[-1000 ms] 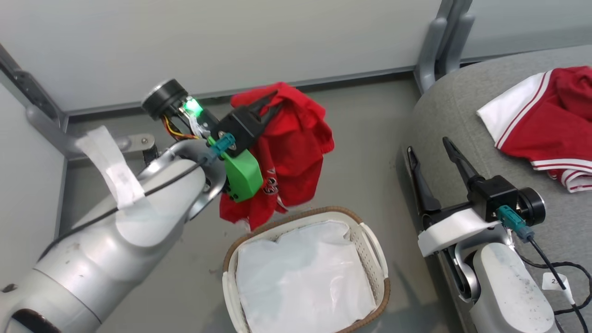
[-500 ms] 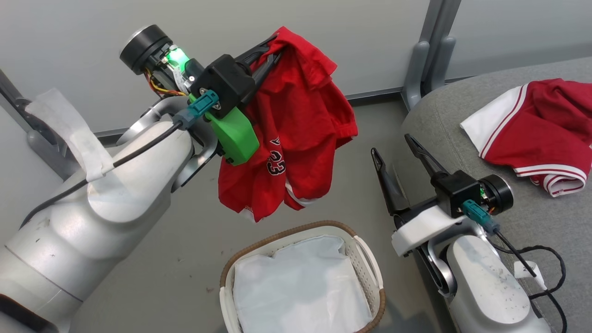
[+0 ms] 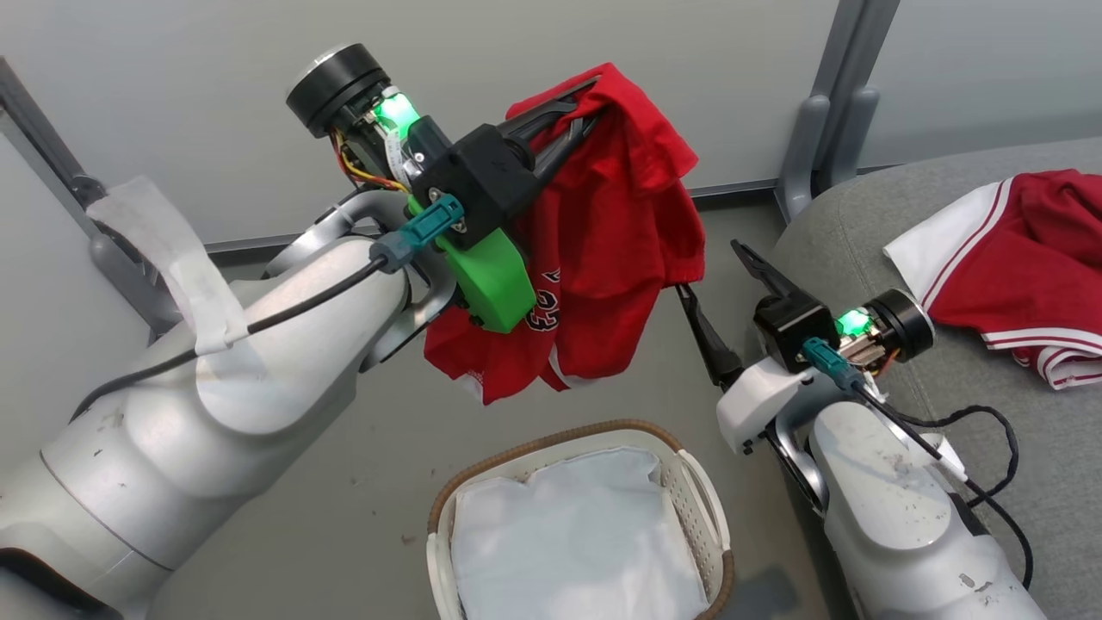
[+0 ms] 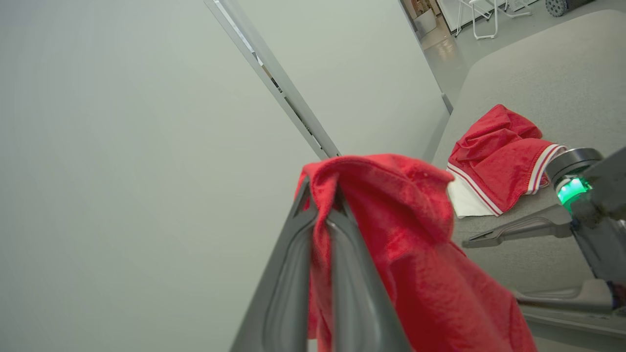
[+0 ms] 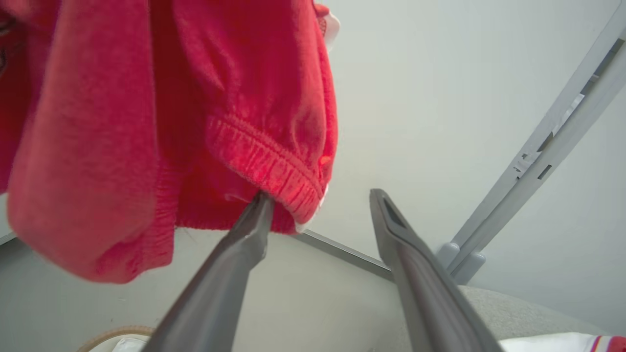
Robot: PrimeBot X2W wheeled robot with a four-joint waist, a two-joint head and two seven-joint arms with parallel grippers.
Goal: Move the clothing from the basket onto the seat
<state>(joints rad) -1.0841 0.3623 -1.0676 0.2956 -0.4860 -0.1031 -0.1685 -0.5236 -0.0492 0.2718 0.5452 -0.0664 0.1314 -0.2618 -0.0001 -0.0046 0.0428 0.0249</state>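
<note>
My left gripper [image 3: 590, 99] is shut on the top of a red jersey [image 3: 620, 250] and holds it high above the floor; the cloth hangs in folds with a number showing. In the left wrist view the fingers [image 4: 293, 254] pinch the red cloth [image 4: 411, 234]. Open, my right gripper [image 3: 708, 269] sits just right of the hanging jersey, one fingertip [image 5: 261, 203] touching its ribbed hem [image 5: 264, 156]. The basket [image 3: 551, 441] stands on the floor below, showing its white liner. A second red and white garment [image 3: 1024, 258] lies on the grey seat [image 3: 861, 215].
A pale wall panel [image 3: 215, 86] with grey metal posts [image 3: 826, 120] stands behind the arms. Grey floor [image 3: 344, 482] surrounds the basket. A black cable [image 3: 990, 430] trails from my right arm over the seat's edge.
The head camera has shifted. My left arm has carried the red jersey up and to the right. My right gripper has turned towards the jersey, one finger now at its hem.
</note>
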